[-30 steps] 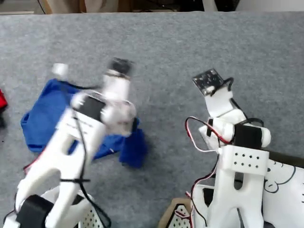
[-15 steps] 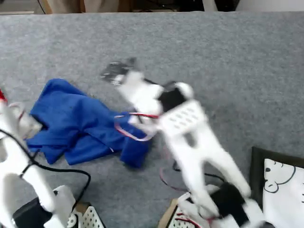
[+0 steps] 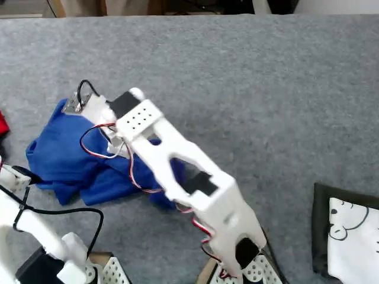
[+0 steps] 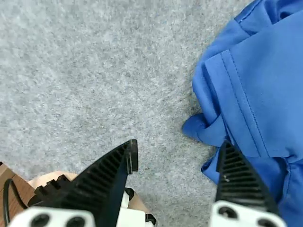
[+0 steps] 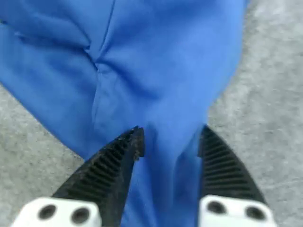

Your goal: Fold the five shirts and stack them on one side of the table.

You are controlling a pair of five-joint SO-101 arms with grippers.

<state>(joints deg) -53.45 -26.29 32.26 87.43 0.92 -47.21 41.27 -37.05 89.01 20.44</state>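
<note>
A crumpled blue shirt lies on the left part of the grey table. My right arm stretches from the front edge across the shirt, and its gripper sits over the shirt just right of its middle. In the right wrist view that gripper is open, its fingers straddling a ridge of blue shirt. My left gripper is open over bare grey cloth just beside the blue shirt's hem. The left arm stands at the table's front left.
A folded white shirt with a drawn figure lies on a dark one at the front right corner. Something red shows at the left edge. The back and right of the table are bare grey cloth.
The left arm has pulled off the shirt toward the front left edge. The right arm has swung from the right side across to the shirt just right of its middle. The shirt lies much as it did.
</note>
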